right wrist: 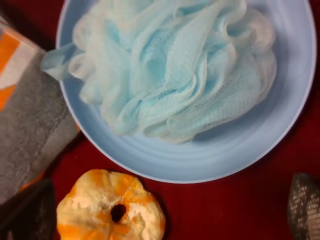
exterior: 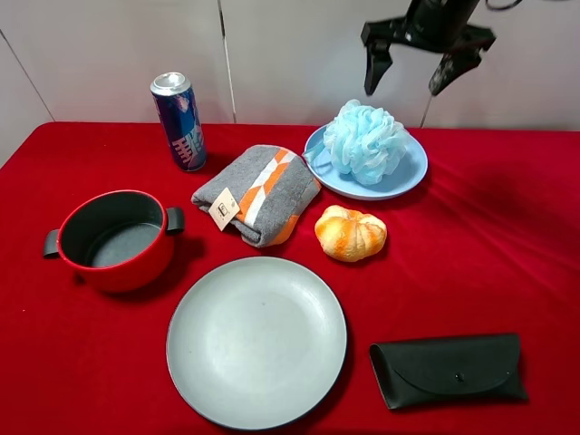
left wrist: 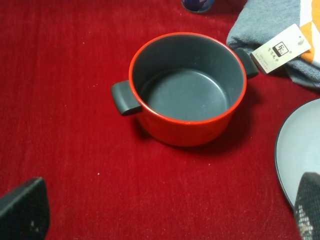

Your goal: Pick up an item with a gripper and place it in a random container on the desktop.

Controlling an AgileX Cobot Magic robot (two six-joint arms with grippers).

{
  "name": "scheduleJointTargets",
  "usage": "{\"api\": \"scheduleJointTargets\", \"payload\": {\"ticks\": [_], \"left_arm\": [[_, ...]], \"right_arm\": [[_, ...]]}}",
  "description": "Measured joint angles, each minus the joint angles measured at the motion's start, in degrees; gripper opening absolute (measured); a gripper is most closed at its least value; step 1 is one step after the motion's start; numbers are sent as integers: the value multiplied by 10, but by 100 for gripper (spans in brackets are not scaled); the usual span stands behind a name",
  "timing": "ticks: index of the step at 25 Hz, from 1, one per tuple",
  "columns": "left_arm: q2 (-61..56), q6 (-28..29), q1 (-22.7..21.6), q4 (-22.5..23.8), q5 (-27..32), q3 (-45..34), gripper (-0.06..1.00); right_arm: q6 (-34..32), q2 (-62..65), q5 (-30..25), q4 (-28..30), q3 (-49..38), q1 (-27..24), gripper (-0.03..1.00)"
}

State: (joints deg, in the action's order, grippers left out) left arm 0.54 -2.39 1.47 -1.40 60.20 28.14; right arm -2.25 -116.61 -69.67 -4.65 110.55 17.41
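Note:
The light blue mesh bath pouf [exterior: 365, 140] lies in the round light blue plate [exterior: 408, 178] at the back right of the red desktop [exterior: 507, 245]. In the right wrist view the pouf [right wrist: 175, 70] fills most of the plate [right wrist: 200, 160]. My right gripper [exterior: 411, 80] hangs open and empty in the air above and behind the plate; its fingertips [right wrist: 304, 212] show at the frame edges. My left gripper [left wrist: 165, 220] is open and empty above the cloth near the red pot [left wrist: 187, 90]; it is out of the exterior view.
An orange pumpkin-shaped bun [exterior: 350, 232] lies just in front of the blue plate. A folded grey-orange towel [exterior: 260, 192], a blue can [exterior: 179, 120], the red pot [exterior: 113, 238], a large grey plate [exterior: 256, 340] and a black glasses case [exterior: 449, 369] lie around.

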Motion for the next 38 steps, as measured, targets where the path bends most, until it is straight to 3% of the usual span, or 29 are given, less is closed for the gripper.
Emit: {"api": "scheduleJointTargets", "payload": {"ticks": [8, 27, 38], "left_arm": [[0, 0, 0, 0, 0, 0, 98], [0, 0, 0, 0, 0, 0, 98], [0, 0, 0, 0, 0, 0, 98]], "right_arm": [[16, 85, 0, -1, -20, 0, 69], [22, 470, -1, -2, -398, 0, 69], [22, 758, -3, -2, -550, 0, 69]]}}
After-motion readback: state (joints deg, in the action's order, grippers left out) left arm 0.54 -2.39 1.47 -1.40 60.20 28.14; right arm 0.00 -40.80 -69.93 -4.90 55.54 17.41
